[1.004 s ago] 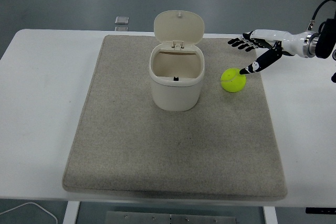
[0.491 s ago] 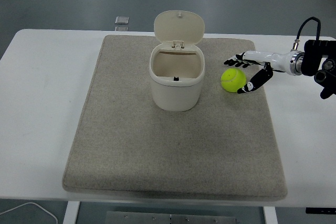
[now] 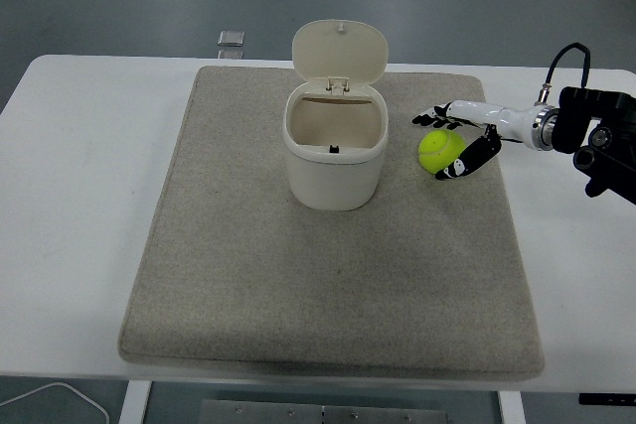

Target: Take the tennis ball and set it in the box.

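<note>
A yellow-green tennis ball (image 3: pixel 438 150) lies on the grey mat, just right of the box. The box (image 3: pixel 335 151) is a cream bin with its hinged lid (image 3: pixel 339 50) standing open and its inside bare. My right hand (image 3: pixel 443 144) reaches in from the right edge and cups the ball, with fingers (image 3: pixel 433 118) over its far side and the thumb (image 3: pixel 463 163) at its near right. The fingers wrap loosely and are not closed on the ball. My left arm is out of the picture.
The grey mat (image 3: pixel 328 275) covers most of the white table (image 3: pixel 79 176). A small dark square object (image 3: pixel 231 39) lies at the table's far edge, behind the mat.
My right hand has dropped from above and behind the ball to its level and moved left around it. The ball has stayed in place.
</note>
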`<control>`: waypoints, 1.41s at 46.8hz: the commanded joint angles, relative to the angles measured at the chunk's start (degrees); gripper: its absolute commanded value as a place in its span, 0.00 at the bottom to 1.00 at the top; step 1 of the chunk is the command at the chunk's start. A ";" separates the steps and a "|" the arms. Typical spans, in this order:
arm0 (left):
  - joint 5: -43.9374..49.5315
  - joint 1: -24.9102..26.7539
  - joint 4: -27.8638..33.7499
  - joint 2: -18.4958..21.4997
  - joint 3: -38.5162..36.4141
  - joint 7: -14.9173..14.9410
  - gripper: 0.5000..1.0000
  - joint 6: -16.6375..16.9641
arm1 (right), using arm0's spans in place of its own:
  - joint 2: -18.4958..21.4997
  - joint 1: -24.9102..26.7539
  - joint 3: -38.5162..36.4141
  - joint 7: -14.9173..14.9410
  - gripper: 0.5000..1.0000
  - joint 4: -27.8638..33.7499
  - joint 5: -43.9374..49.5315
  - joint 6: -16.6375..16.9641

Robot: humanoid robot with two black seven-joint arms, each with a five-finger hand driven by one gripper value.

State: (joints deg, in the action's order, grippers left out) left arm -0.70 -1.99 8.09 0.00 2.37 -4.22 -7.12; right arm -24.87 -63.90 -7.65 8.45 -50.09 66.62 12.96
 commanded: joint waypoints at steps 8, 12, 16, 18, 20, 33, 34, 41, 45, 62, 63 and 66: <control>0.00 -0.04 0.00 0.00 0.00 0.00 0.99 0.00 | 0.70 0.00 1.14 0.34 0.54 -0.01 1.50 -1.01; 0.00 -0.04 0.00 0.00 0.00 0.00 0.99 0.00 | 0.87 0.00 1.14 0.43 0.30 -0.01 1.50 -0.83; 0.00 0.05 0.00 0.00 0.00 0.00 0.99 0.00 | 0.96 0.09 1.14 0.43 0.13 -0.01 1.85 -0.83; 0.00 -0.04 0.00 0.00 0.00 0.00 0.99 0.00 | 0.96 0.18 1.14 0.43 0.08 -0.01 2.20 -0.83; 0.00 -0.04 0.00 0.00 0.00 0.00 0.99 0.00 | 0.96 0.18 1.14 0.43 0.07 -0.01 2.38 -0.83; 0.00 -0.04 0.00 0.00 0.00 0.00 0.99 0.00 | 0.87 0.18 1.76 0.43 0.02 -0.01 2.99 -0.83; 0.00 -0.04 0.00 0.00 0.00 0.00 0.99 0.00 | 0.87 0.09 1.76 0.43 0.02 -0.01 2.99 -0.83; 0.00 -0.04 0.00 0.00 0.00 0.00 0.99 0.00 | 0.88 0.18 1.85 0.43 0.03 -0.01 3.08 -0.83; 0.00 -0.04 0.00 0.00 0.00 0.00 0.99 0.00 | 0.96 0.18 1.85 0.34 0.05 -0.01 3.08 -0.66; 0.00 -0.04 0.00 0.00 0.00 0.00 0.99 0.00 | 0.79 -0.18 1.58 0.34 0.76 -0.54 2.03 0.13; 0.00 -0.04 0.00 0.00 0.00 0.00 0.99 0.00 | 0.79 -0.26 1.50 0.34 0.77 -0.54 2.03 0.31; 0.00 0.05 0.00 0.00 0.00 0.00 0.99 0.00 | 0.70 -0.35 1.15 0.34 0.79 -0.54 2.03 1.19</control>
State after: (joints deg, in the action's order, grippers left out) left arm -0.70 -1.98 8.09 0.00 2.37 -4.22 -7.12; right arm -24.08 -64.09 -6.12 8.74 -50.62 68.67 13.36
